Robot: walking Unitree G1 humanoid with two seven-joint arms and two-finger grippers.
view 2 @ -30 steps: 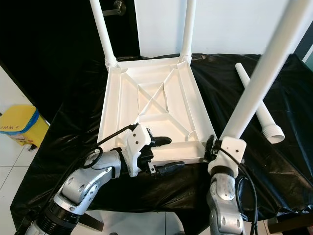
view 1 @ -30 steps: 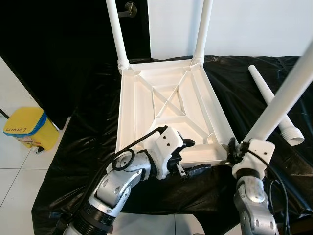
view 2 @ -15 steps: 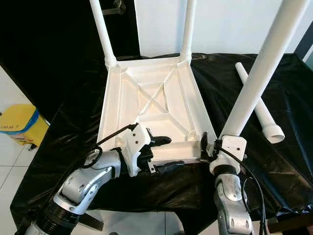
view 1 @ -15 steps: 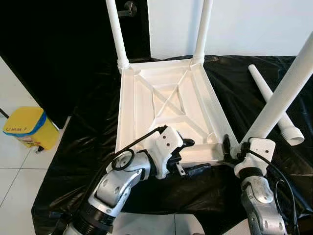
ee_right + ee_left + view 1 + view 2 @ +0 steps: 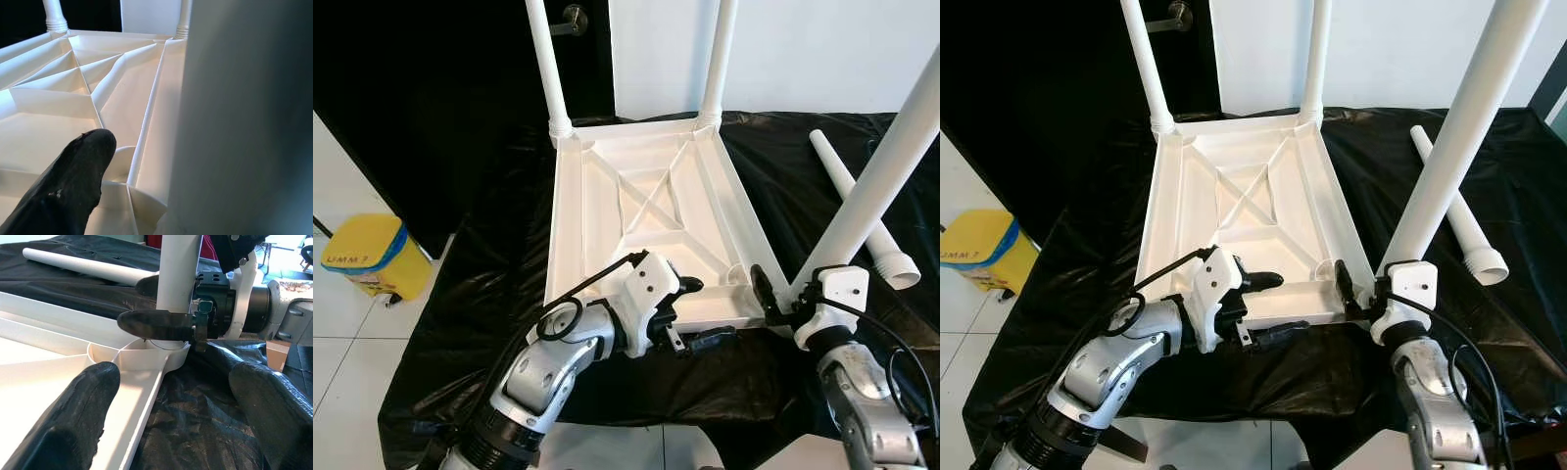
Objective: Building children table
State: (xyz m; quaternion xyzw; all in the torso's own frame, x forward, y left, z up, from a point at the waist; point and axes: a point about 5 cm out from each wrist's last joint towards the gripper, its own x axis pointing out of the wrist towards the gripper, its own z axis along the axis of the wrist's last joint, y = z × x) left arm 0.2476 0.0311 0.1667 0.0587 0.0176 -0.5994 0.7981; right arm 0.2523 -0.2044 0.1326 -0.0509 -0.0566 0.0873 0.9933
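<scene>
My right gripper [image 5: 1359, 290] open around white table leg [image 5: 1449, 157] at near right corner socket of upturned tabletop [image 5: 1234, 201]; my left gripper [image 5: 1268, 308] wide, straddling near rim.

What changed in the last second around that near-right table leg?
The right end effector, open around the white leg, shifted rightward, and the leg now leans less. The left end effector stays open over the near rim of the upturned tabletop. The two rear legs and the loose leg on the black sheet stayed put.

Plain white upturned plastic tabletop [image 5: 646, 211]; white tapered plastic legs [image 5: 854, 201]; glossy black plastic sheet [image 5: 480, 304]; yellow, blue-banded bin [image 5: 367, 255].
</scene>
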